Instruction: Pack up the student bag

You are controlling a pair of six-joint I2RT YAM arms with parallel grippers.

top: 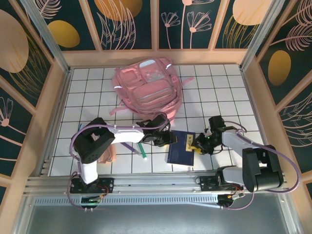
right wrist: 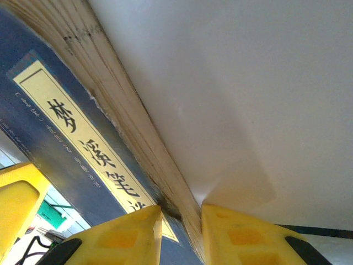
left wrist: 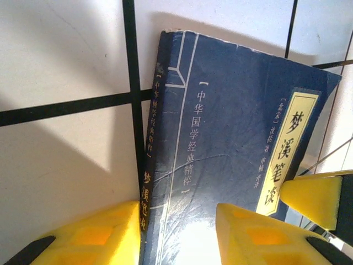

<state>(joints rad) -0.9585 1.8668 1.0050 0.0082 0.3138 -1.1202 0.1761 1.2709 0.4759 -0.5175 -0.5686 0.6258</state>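
Top external, we see student bag lying far-centre on table, blue book nearer the bases; left claw part open, pads astride bk's spine; right claw narrow, nipping its page edge btwn both fingers

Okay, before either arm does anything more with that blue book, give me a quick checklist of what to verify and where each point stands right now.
1. Left tool straddles the spine of the dark blue book with a yellow title label, one finger on the table side and one over the cover: ok.
2. Right tool straddles the book's page edge: ok.
3. Right tool has a firm hold on the book: cannot tell.
4. Large pink fabric backpack has an open compartment ready to take the book: cannot tell from the top view.
5. Green pen lies clear of the book, to its left: ok.
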